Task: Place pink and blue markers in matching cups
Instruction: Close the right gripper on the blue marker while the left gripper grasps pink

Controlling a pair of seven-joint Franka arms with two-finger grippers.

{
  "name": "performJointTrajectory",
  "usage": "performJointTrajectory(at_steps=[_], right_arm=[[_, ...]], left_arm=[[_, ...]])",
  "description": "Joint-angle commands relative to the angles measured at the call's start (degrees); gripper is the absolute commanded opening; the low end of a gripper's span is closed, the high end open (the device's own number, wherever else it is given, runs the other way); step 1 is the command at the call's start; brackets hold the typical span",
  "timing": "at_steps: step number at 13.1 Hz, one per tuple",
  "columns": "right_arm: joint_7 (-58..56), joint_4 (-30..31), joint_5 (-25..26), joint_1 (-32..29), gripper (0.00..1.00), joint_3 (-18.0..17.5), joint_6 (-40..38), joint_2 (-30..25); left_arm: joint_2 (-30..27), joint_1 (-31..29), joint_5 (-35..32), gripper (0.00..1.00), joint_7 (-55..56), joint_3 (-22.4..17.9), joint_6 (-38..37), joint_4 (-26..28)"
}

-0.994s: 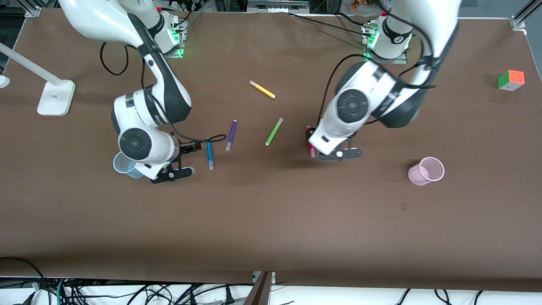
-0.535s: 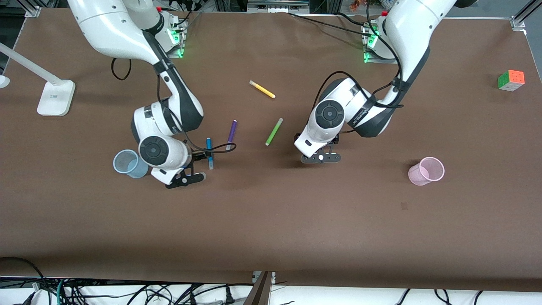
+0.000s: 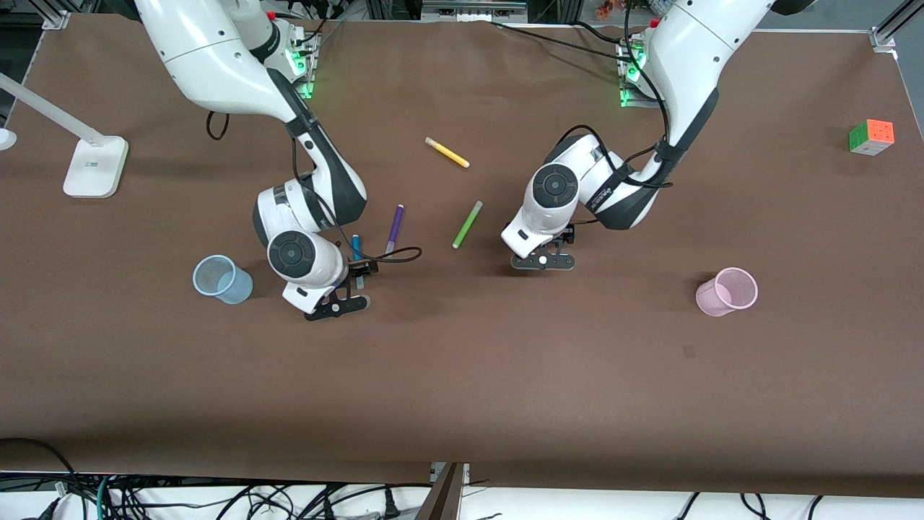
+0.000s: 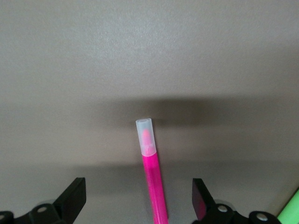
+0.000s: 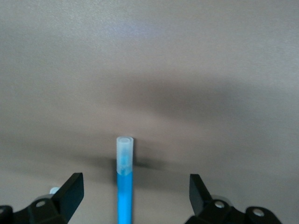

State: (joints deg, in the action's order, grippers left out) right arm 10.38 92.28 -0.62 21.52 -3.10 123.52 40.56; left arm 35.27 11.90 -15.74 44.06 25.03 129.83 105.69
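The blue marker [image 3: 356,247] lies flat on the brown table, partly under my right gripper [image 3: 359,274]. In the right wrist view it [image 5: 124,186] lies between the open fingers of the right gripper [image 5: 135,198], untouched. The pink marker [image 4: 152,177] lies between the open fingers of my left gripper [image 4: 138,205], untouched, and is hidden under the left hand [image 3: 540,254] in the front view. The light blue cup [image 3: 220,278] stands beside the right gripper toward the right arm's end. The light pink cup [image 3: 725,291] stands toward the left arm's end.
A purple marker [image 3: 394,227], a green marker [image 3: 467,224] and a yellow marker [image 3: 447,152] lie between the two arms. A colour cube [image 3: 871,136] sits at the left arm's end. A white lamp base [image 3: 95,167] stands at the right arm's end.
My right gripper moved from beside the blue cup to over the blue marker. My left gripper shifted over the pink marker, which its hand now covers in the front view.
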Motion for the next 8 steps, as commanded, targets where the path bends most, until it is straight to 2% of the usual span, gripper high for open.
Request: performJointTrajectory(at_steps=[1,6,8], right_arm=[[0.69,0.8,-0.88,0.36,1.0,0.12,2.24,0.3],[0.69,0.8,-0.88,0.45,0.98,0.12,4.53,1.44],[0.78,0.8,-0.88,0.45,0.92,0.12,4.8,1.54]], left_arm=[[0.85,0.14,-1.84,1.0,1.82,-0.07,1.12,0.83],[3.31,0.14,-1.93,1.0,1.91,-0.34,8.49,2.06],[3.75,0.14,-1.93,0.97,1.91,-0.43,9.38,2.33]])
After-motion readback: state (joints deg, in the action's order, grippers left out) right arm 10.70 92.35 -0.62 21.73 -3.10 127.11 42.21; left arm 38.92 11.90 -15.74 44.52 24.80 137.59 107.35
